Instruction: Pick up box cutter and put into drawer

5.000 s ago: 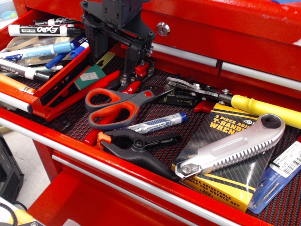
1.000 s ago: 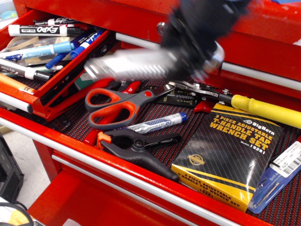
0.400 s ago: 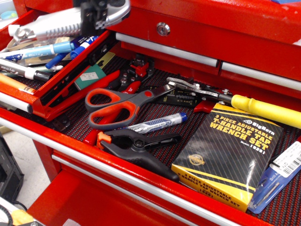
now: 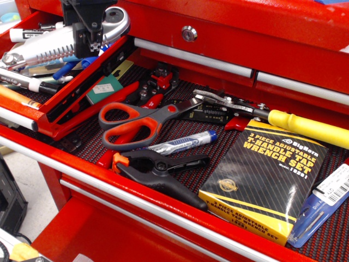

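The silver-grey box cutter (image 4: 41,49) lies lengthwise at the top left, its round knob (image 4: 115,22) toward the cabinet and its tip toward the front. It is low over the markers (image 4: 22,82) in the narrow red drawer (image 4: 76,83); I cannot tell whether it rests on them. My black gripper (image 4: 87,41) comes down from the top edge and is shut on the cutter's body near the knob end.
The wide red drawer with the woven mat (image 4: 180,123) holds orange-handled scissors (image 4: 139,120), a black spring clamp (image 4: 158,166), a blue marker (image 4: 182,143), a yellow-black wrench set box (image 4: 267,174) and a yellow-handled tool (image 4: 305,126). The cabinet front with its lock (image 4: 189,34) stands behind.
The gripper carried the box cutter from the wrench set box leftward across the wide drawer. Since 0.4 s ago it has come lower over the narrow drawer.
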Motion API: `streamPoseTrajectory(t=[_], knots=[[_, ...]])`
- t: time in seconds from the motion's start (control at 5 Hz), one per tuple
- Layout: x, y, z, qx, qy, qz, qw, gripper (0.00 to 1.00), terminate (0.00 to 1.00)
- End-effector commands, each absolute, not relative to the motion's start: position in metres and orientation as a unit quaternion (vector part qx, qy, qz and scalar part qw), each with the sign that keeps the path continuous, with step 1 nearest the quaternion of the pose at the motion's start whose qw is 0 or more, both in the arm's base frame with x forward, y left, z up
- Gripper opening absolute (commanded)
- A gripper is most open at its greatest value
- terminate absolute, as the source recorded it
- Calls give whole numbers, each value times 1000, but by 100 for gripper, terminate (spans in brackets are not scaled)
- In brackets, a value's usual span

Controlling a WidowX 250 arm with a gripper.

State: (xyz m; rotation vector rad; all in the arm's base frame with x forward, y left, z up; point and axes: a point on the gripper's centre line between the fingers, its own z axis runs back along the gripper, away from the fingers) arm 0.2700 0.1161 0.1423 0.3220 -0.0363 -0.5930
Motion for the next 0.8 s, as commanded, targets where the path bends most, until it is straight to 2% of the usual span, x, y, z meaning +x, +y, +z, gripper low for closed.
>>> streamPoseTrajectory(t=[0.0, 0.4, 0.6], knots=[[264, 132, 168, 137, -47, -286, 947, 100, 0], [264, 132, 168, 137, -47, -286, 947, 100, 0], [264, 132, 168, 137, -47, -286, 947, 100, 100]])
